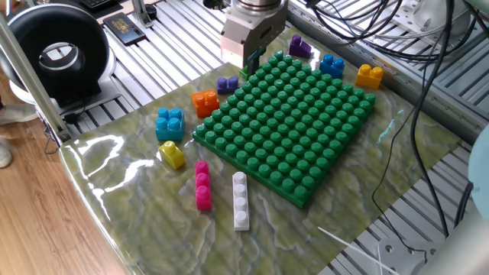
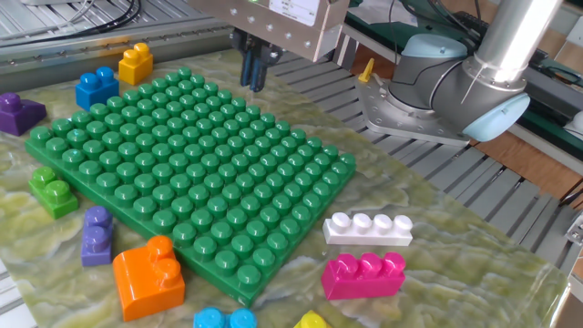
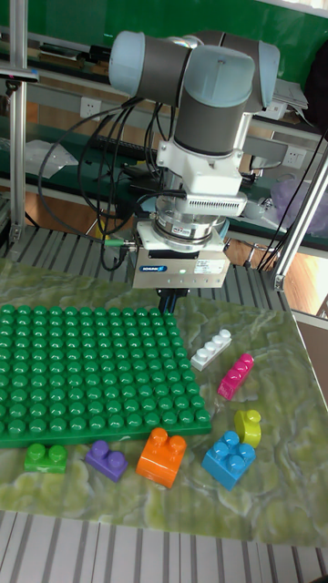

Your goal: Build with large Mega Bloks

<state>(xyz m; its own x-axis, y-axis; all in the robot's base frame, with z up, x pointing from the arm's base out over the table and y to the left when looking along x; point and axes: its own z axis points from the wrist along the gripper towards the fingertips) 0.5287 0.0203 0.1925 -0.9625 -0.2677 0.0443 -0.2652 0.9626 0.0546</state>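
My gripper (image 1: 252, 58) hangs just above the far edge of the green baseplate (image 1: 290, 122), fingers close together and holding nothing; it also shows in the other fixed view as gripper (image 2: 252, 75) and in the tall view as gripper (image 3: 169, 301). Loose Mega Bloks lie on the mat around the plate: an orange brick (image 1: 205, 101), a light blue brick (image 1: 170, 124), a yellow brick (image 1: 173, 154), a pink brick (image 1: 202, 185), a white brick (image 1: 241, 200) and a small purple brick (image 1: 227, 84). No brick stands on the plate.
Beyond the plate lie a purple brick (image 1: 299, 47), a dark blue brick (image 1: 331, 65) and a yellow-orange brick (image 1: 370, 75). A small green brick (image 2: 52, 189) sits by the plate's edge. Black cables (image 1: 397, 46) hang at the right. The robot base (image 2: 428, 91) stands behind the mat.
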